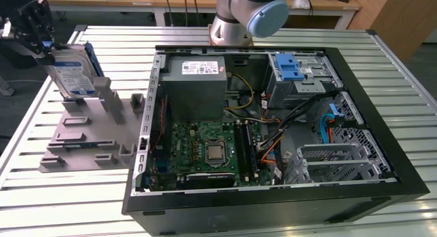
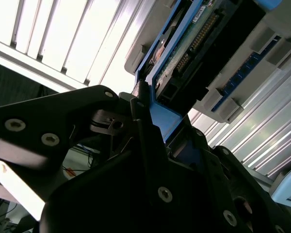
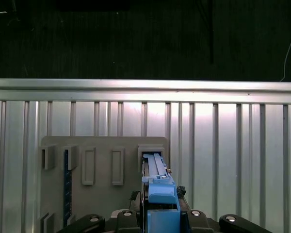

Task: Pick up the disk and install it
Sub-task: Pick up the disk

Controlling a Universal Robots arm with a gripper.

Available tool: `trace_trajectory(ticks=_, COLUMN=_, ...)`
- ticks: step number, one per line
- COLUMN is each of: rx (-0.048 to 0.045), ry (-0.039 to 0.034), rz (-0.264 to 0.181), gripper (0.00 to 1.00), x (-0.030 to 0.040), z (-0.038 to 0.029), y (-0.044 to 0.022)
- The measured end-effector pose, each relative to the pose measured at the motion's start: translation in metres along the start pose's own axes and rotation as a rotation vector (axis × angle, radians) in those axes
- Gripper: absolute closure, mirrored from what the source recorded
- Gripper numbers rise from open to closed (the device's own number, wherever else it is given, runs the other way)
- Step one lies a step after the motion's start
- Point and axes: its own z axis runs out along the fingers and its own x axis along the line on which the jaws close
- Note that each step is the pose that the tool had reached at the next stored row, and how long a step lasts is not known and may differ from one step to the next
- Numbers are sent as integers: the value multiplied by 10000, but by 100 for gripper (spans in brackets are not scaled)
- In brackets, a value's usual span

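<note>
silver with blue rails, the disk (image 1: 70,72) stands upright over the grey holder (image 1: 89,139) on the slatted worktop (image 1: 41,196), at the exterior view's left of the open computer case (image 1: 273,196). the tool (image 1: 45,42) is clenched on its upper end, fingers (image 2: 144,136) pinching a blue rail. whether its lower edge sits in a slot, i cannot tell.

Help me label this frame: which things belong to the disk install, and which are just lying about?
Job: disk, gripped by the hand; grey holder it stands in; drive cage in the computer case.
Lying about: power supply, motherboard, cables.
</note>
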Motion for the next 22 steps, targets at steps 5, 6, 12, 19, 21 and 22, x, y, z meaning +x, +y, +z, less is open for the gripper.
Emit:
trace_trajectory(ticks=5, rx=-1, ry=0, rz=0, gripper=64, x=0, z=-12, y=0)
trace_trajectory(ticks=6, rx=-1, ry=0, rz=0, gripper=64, x=0, z=-15, y=0)
trace_trajectory(ticks=12, rx=0, ry=-2, rz=0, gripper=64, x=0, z=-32, y=1)
trace_trajectory(ticks=19, rx=0, ry=-8, rz=-1, gripper=64, x=0, z=-52, y=1)
trace_trajectory(ticks=21, rx=0, ry=-10, rz=-1, gripper=64, x=0, z=-57, y=1)
trace_trajectory(ticks=22, rx=0, ry=-11, rz=0, gripper=64, x=0, z=-60, y=1)
